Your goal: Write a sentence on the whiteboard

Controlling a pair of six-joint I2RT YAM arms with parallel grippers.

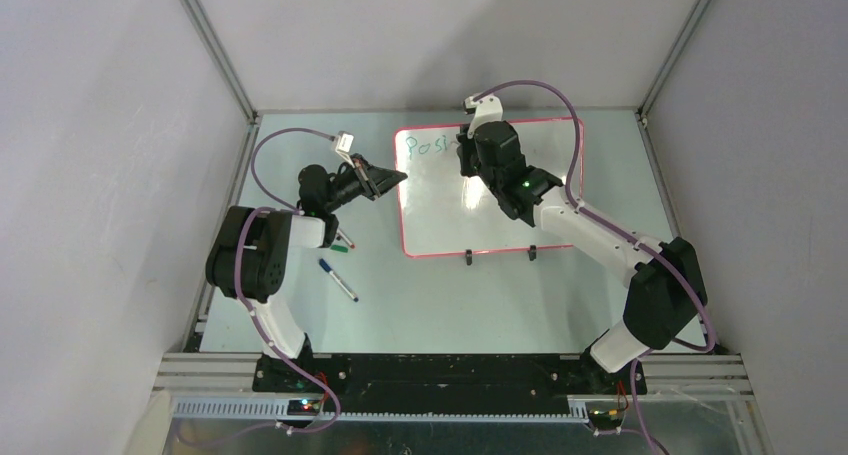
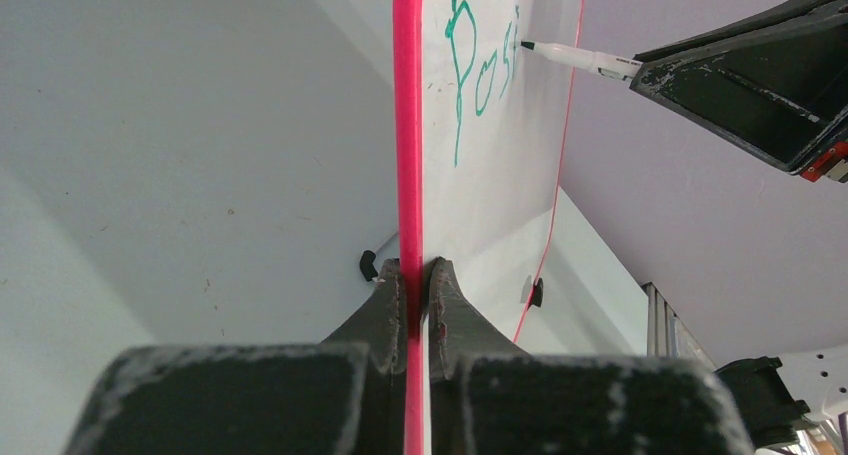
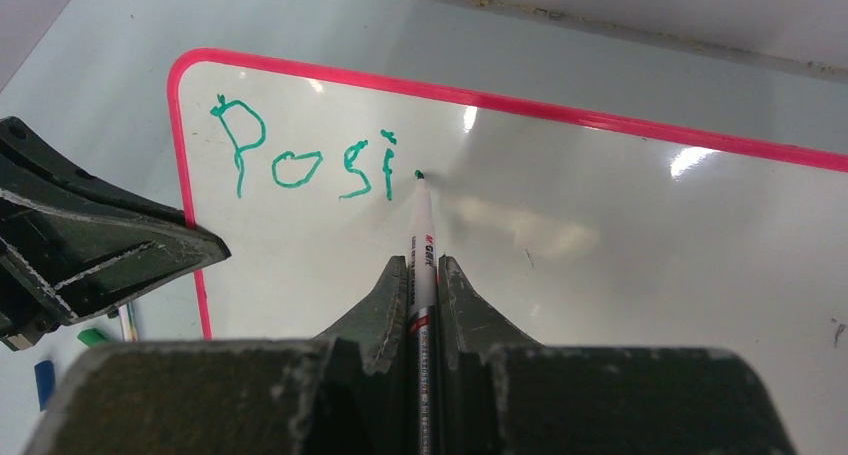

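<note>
The whiteboard (image 1: 500, 210) with its pink rim is held up off the table, and my left gripper (image 2: 420, 270) is shut on its left rim (image 2: 408, 125). Green letters of the sentence (image 3: 305, 160) read "Posi" at the board's top left (image 1: 425, 147). My right gripper (image 3: 422, 265) is shut on a white marker (image 3: 423, 240), whose tip touches the board just right of the last letter. The left wrist view shows the same marker (image 2: 580, 58) coming in from the right over the letters (image 2: 478, 75). In the top view my right gripper is hidden under its own arm (image 1: 495, 155).
Two loose pens (image 1: 338, 280) lie on the table left of the board, near the left arm (image 1: 262, 250). The board's two black feet (image 1: 468, 256) face the near side. Walls and a metal frame enclose the table.
</note>
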